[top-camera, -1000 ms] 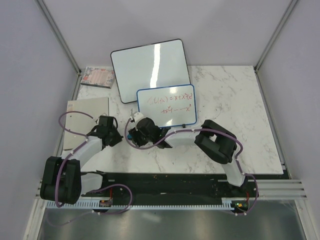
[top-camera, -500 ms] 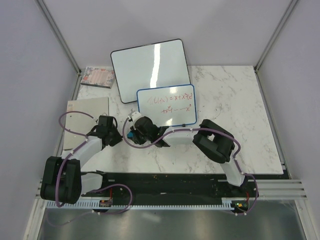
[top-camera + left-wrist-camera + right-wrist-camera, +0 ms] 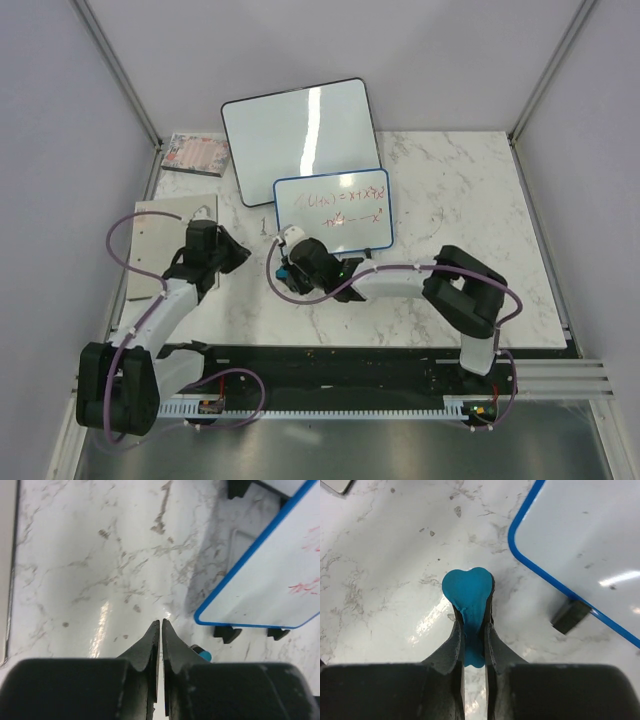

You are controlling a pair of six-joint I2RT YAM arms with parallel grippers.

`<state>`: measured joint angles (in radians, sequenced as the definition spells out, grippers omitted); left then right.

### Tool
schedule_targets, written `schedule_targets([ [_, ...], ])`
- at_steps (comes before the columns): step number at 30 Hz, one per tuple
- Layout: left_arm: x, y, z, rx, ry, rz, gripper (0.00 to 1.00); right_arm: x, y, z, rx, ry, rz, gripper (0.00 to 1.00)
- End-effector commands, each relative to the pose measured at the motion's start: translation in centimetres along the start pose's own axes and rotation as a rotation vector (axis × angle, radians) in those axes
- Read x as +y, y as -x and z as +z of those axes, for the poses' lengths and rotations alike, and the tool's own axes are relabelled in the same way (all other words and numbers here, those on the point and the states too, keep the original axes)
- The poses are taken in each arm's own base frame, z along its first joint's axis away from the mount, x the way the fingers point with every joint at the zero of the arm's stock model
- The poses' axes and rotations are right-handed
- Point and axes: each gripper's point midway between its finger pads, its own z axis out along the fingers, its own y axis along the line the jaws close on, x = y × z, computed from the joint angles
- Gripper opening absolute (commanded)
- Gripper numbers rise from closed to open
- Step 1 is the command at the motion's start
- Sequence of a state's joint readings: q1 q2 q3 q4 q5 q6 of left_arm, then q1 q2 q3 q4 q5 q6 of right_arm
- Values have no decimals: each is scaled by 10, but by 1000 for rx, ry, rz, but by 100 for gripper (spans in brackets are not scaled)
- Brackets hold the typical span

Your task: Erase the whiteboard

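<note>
The whiteboard [image 3: 333, 212], small and blue-framed with red writing, stands on black feet at the table's middle; it also fills the right of the left wrist view [image 3: 270, 580] and the upper right of the right wrist view [image 3: 590, 545]. My right gripper [image 3: 285, 270] [image 3: 473, 625] sits just left of the board's lower-left corner, shut on a soft blue eraser [image 3: 468, 590] that bulges out past the fingertips. My left gripper [image 3: 238, 256] [image 3: 160, 625] hovers over bare marble farther left, its jaws together with nothing between them. A bit of the blue eraser [image 3: 202, 654] peeks beside it.
A larger blank black-framed whiteboard [image 3: 300, 135] leans behind the small one. A patterned booklet [image 3: 197, 153] lies at the back left, and a beige mat [image 3: 170, 240] lies along the left edge under my left arm. White walls close in on both sides.
The right jaws have closed on the blue eraser and that wrist has shifted right, closer to the board. The left arm has risen and moved a little toward the back of the table.
</note>
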<state>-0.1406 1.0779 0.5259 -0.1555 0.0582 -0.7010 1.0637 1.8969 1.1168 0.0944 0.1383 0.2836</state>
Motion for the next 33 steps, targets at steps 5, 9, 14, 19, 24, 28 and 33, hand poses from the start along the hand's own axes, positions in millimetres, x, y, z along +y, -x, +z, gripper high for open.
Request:
schedule_targets([
  [5, -68, 43, 12, -144, -324, 89, 19, -43, 61, -86, -244, -174, 32, 6],
  [9, -94, 40, 38, -97, -469, 139, 26, -87, 78, -124, -342, -325, 75, 5],
  [14, -110, 49, 57, -84, -540, 92, 34, -137, 81, -144, -383, -422, 128, 3],
  [19, -116, 66, 53, -169, -558, 100, 54, -160, 82, -151, -386, -444, 138, 2],
  [24, -119, 80, 50, -235, -555, 104, 69, -174, 78, -150, -377, -466, 158, 2],
  [28, -119, 82, 51, -256, -566, 107, 98, -178, 77, -148, -376, -462, 169, 2],
  [33, -118, 76, 42, -301, -620, 127, 96, -178, 79, -148, -385, -450, 169, 2],
])
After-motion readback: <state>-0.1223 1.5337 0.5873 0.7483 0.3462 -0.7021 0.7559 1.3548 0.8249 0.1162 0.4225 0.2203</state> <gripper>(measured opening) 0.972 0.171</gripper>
